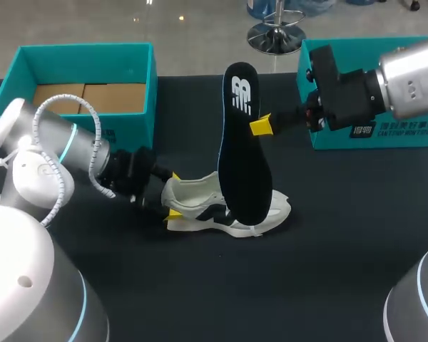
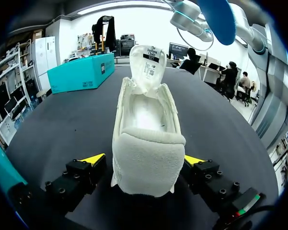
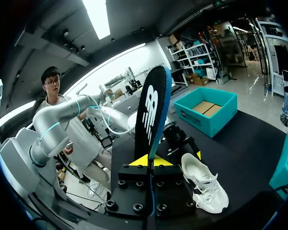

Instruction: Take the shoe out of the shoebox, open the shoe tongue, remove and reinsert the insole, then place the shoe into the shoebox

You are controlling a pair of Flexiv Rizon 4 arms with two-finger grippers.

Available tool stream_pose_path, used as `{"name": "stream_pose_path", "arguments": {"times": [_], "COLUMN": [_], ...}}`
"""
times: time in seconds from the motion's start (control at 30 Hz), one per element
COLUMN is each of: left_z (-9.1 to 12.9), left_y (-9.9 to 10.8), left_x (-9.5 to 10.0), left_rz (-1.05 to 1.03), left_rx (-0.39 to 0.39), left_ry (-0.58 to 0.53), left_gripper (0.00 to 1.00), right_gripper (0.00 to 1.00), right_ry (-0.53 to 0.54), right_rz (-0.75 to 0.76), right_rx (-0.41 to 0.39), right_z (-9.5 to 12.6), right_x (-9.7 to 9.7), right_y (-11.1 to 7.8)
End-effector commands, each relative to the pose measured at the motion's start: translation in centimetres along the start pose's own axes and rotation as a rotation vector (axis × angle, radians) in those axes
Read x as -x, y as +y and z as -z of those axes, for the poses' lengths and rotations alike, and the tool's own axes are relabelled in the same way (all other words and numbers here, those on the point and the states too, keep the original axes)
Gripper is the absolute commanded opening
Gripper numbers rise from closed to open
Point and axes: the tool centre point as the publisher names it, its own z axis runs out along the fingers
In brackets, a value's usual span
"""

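table [image 1: 328,242]: flat black tabletop that carries everything listed below.
open box [image 1: 154,92]: teal cardboard shoebox, open at the top, brown card on its floor; stands at the far left of the table, behind the left arm and well apart from the shoe.
second box [image 1: 374,137]: teal cardboard box at the far right, partly hidden by the right arm.
left arm [image 1: 53,139]: silver arm coming in from the left, low over the table, its wrist pointed at the shoe's heel.
right arm [image 1: 410,78]: silver arm coming in from the upper right, held above the table in front of the second box.
shoe [image 1: 200,194] [image 2: 149,143] [image 3: 205,186]: white fabric sneaker with dark side markings, upright on its sole at mid-table; tongue raised, pale lining visible in the opening; heel toward the left gripper, toe pointing away from it.
insole [image 1: 242,157] [image 3: 151,110]: long black foam insole with a blue edge and a white logo, held on end in the air; in the head view its lower end overlaps the shoe's middle, and contact there cannot be told.
left gripper [image 1: 172,195] [image 2: 144,160]: fingers on either side of the heel collar, both yellow tips against it, grasping the shoe.
right gripper [image 1: 260,126] [image 3: 151,161]: clamped on the insole's edge, which rises from between the two yellow tips; the shoe lies on the table ahead of and below it.
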Motion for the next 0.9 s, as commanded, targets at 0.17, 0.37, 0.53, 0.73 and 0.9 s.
{"name": "stream_pose_path", "arguments": {"times": [0.17,0.37,0.53,0.73,0.9], "left_z": [0.02,0.02,0.02,0.02,0.86], "left_y": [-0.05,-0.05,-0.05,-0.05,-0.85], "left_x": [-0.02,-0.02,-0.02,-0.02,-0.89], "left_rz": [0.001,0.001,0.001,0.001,-0.031], "left_rx": [0.003,0.003,0.003,0.003,0.054], "left_ry": [0.000,0.000,0.000,0.000,0.011], "left_gripper": [1.00,1.00,1.00,1.00,1.00], "right_gripper": [0.00,0.00,0.00,0.00,0.00], "right_ry": [-0.003,-0.003,-0.003,-0.003,-0.003], "right_rz": [-0.001,-0.001,-0.001,-0.001,-0.001], "right_rx": [-0.001,-0.001,-0.001,-0.001,-0.001], "right_z": [-0.17,-0.17,-0.17,-0.17,-0.17], "right_x": [-0.01,-0.01,-0.01,-0.01,-0.01], "right_y": [-0.03,-0.03,-0.03,-0.03,-0.03]}}
